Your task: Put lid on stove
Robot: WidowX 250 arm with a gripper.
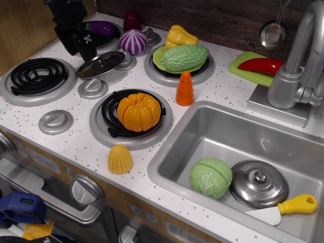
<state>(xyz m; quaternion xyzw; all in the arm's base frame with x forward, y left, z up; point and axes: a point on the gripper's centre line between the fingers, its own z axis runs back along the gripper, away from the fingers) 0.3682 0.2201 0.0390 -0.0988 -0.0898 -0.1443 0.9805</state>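
The small flat steel lid (100,64) lies tilted on the white speckled stove (76,139), resting against two grey knobs between the burners. My black gripper (76,45) hangs just left of and behind the lid, above the stove's back left, with its fingers (87,48) apart and nothing between them. The front-left coil burner (38,76) is bare. The front-middle burner holds an orange pumpkin (138,111).
A purple eggplant (103,28), a purple onion (133,41), a green gourd (184,57), an orange carrot (185,88) and a yellow corn (120,159) stand on the stove. The grey sink (202,126) at right holds a larger domed lid (258,183) and a cabbage (210,177).
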